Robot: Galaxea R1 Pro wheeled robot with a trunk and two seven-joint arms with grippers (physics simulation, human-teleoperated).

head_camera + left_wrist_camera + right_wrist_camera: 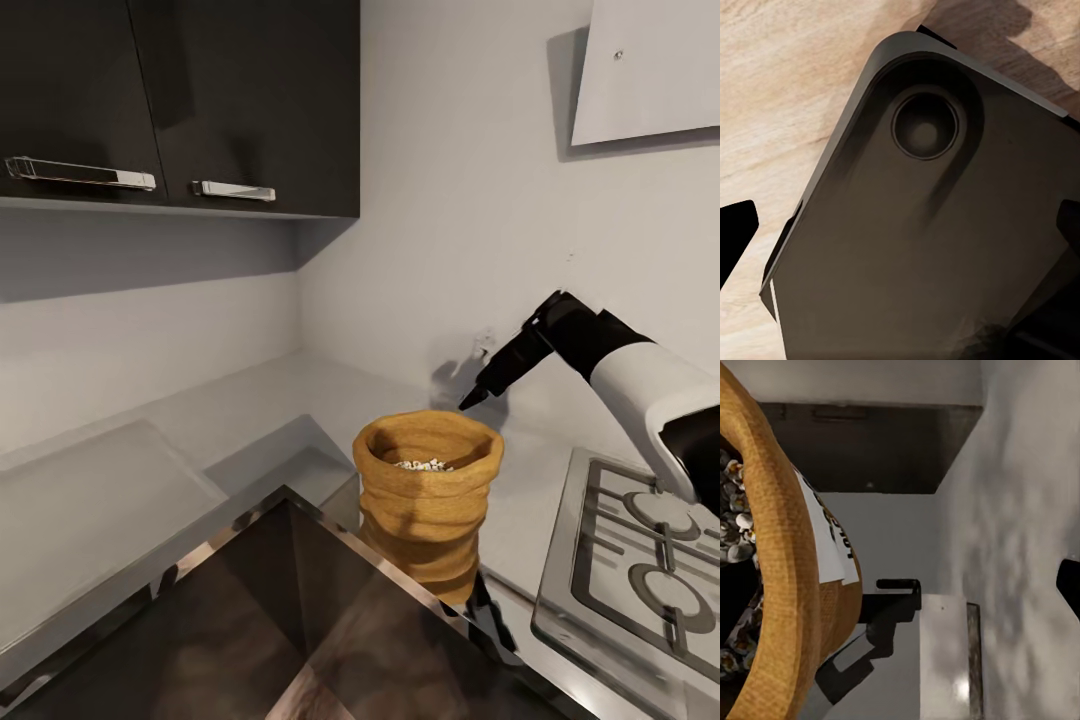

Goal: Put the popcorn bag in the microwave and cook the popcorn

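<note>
Head view: right gripper poised just above and behind the rim of the popcorn bag, apart from it; clenched or released, cannot tell. Bag upright on the grey countertop, popcorn visible in its mouth, steel hob beside.

Left wrist view: dark rounded panel over wood-grain floor; left gripper's state unreadable.

Right wrist view: bag close alongside, white label on its side.

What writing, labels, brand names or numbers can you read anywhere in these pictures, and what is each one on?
Popcorn bag: a white label on its side carries a few dark letters, cut off at the label's edge and too blurred to read.
Upper cabinets, hob, countertop and right gripper: no text or numbers visible.
Nothing else can be read.
</note>
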